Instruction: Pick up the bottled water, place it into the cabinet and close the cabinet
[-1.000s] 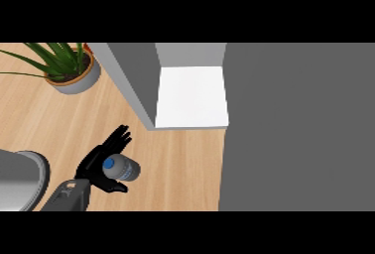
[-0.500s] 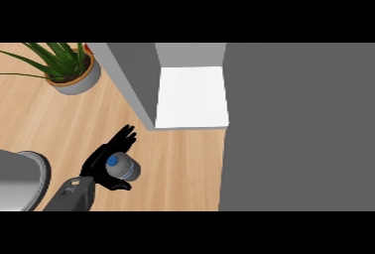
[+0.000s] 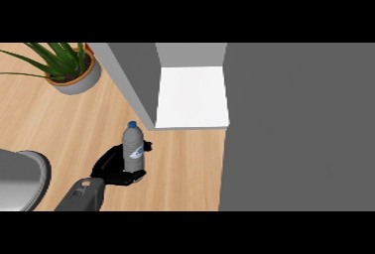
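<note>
forearm: one grey forearm (image 3: 79,196) comes in at the near left edge. By position I read it as the left, but that's a judgement; no other hand shows.
left hand: black hand (image 3: 117,168) with the fingers curled round the lower half of the bottled water, thumb on the near side.
bottled water: bottled water (image 3: 133,145) is in the hand, over the bench, blue cap pointing far. It sits just near-left of the cabinet's open front. Whether its base is off the bench I can't tell from this steep view.
bench: wooden bench (image 3: 66,124), bare between the hand and the plant.
grey round object: part of a grey rounded thing (image 3: 21,179) at the near left edge, just beside the forearm. Can't identify it.
cabinet: white cabinet floor (image 3: 192,96) shows, open toward the near side, grey side wall (image 3: 135,79) on its left.
door: big grey panel (image 3: 296,126) on the right, probably the open door.
plant: potted plant (image 3: 70,67) far left, well apart from the bottle.
risk 1: the grip is low on a tall bottle, so it could tip when swung right.
risk 2: cap or shoulder may clip the side wall's near edge.
risk 3: the forearm could brush the grey object while reaching.
</note>
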You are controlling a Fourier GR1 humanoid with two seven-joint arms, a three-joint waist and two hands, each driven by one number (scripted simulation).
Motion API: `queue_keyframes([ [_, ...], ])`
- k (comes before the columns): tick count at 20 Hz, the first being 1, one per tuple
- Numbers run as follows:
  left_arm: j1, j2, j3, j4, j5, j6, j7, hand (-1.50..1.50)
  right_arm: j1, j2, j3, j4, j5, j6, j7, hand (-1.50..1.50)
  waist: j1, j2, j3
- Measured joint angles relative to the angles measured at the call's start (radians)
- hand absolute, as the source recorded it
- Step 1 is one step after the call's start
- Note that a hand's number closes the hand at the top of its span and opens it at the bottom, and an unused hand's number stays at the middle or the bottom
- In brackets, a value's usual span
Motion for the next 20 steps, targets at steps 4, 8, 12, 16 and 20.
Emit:
queue_keyframes([
  [4, 0.004, -0.011, -0.013, -0.002, -0.001, 0.0, 0.0, 1.5, -0.003, 0.001, -0.009, 0.013, -0.001, -0.003, -0.012, -1.5, 0.0, 0.0, 0.0],
  [8, 0.009, -0.027, -0.029, -0.017, -0.002, 0.006, -0.002, 1.5, -0.001, -0.003, -0.01, 0.01, -0.003, -0.004, -0.007, -1.5, 0.003, 0.0, -0.001],
  [12, 0.025, -0.033, -0.031, -0.04, 0.01, 0.021, -0.014, 1.5, 0.011, -0.007, -0.011, 0.001, -0.006, -0.005, -0.007, -1.5, 0.005, 0.0, -0.004],
  [16, 0.057, -0.017, 0.051, -0.056, 0.089, 0.096, -0.049, 1.5, 0.02, -0.004, -0.003, 0.001, 0.001, -0.009, -0.013, -1.5, 0.012, -0.001, -0.005],
  [20, 0.082, 0.011, 0.152, -0.06, 0.184, 0.15, -0.073, 1.5, 0.005, -0.011, -0.021, 0.006, -0.007, -0.009, -0.008, -1.5, 0.017, 0.0, -0.006],
])
